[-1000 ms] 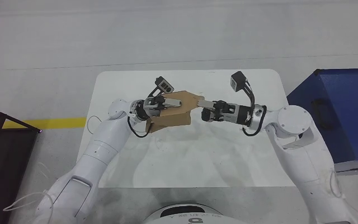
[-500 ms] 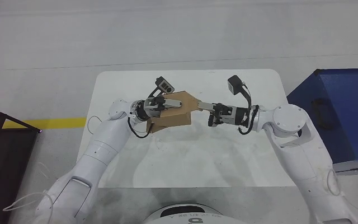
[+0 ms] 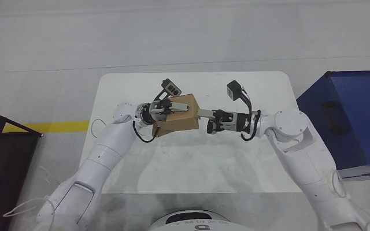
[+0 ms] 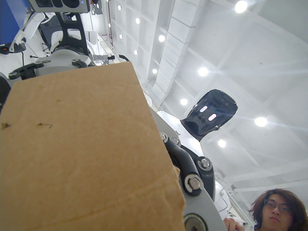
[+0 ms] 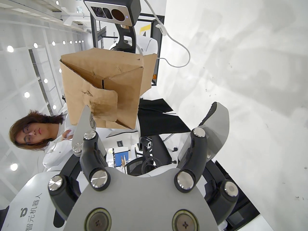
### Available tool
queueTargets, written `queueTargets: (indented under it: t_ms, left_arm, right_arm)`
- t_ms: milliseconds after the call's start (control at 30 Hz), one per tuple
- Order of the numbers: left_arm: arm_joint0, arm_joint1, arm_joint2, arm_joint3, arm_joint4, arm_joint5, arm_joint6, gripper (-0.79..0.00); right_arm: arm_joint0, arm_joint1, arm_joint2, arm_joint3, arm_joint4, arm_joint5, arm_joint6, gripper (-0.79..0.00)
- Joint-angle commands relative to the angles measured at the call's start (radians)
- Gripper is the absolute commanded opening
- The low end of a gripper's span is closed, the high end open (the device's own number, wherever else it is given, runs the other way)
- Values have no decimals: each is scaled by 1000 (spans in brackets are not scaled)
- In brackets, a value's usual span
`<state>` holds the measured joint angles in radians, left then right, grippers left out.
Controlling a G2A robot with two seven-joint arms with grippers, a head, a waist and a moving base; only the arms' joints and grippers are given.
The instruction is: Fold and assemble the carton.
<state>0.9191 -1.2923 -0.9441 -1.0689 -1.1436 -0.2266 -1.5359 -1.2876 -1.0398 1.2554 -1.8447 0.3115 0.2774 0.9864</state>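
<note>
Overhead, the carton (image 3: 180,117) hangs between the two arms above the middle of the white table (image 3: 260,167). The left gripper (image 3: 178,107) lies across its upper panel from the robot's left, clamped on a wall of the carton. The right gripper (image 3: 203,114) meets the opposite end. That end is turned away from the top view, but the right wrist view faces it squarely: the end flaps (image 5: 105,90) are folded inward and overlap, and a rounded one lies outermost, creased and scuffed. There too the right jaws stand spread wide, with one finger (image 5: 83,121) touching the carton's end near a corner and the other finger (image 5: 217,118) well clear, bare table behind it. The left wrist view gives a plain brown side panel (image 4: 72,145) close against the gripper's own metalwork, with its fingertips hidden behind the cardboard.
</note>
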Motion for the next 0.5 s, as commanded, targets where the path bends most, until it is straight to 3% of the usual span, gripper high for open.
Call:
queueTargets:
  t_ms: [0,467]
  left_arm:
    - [4,0,-1,-3,-14,-2,0,-785]
    - [-6,-24,47,-6,-99,2,0,-785]
  right_arm:
    - [-1,-2,-5,7,30,-5,-9,-80]
    - [-13,-4,-33,5,56,-23,-46,-92]
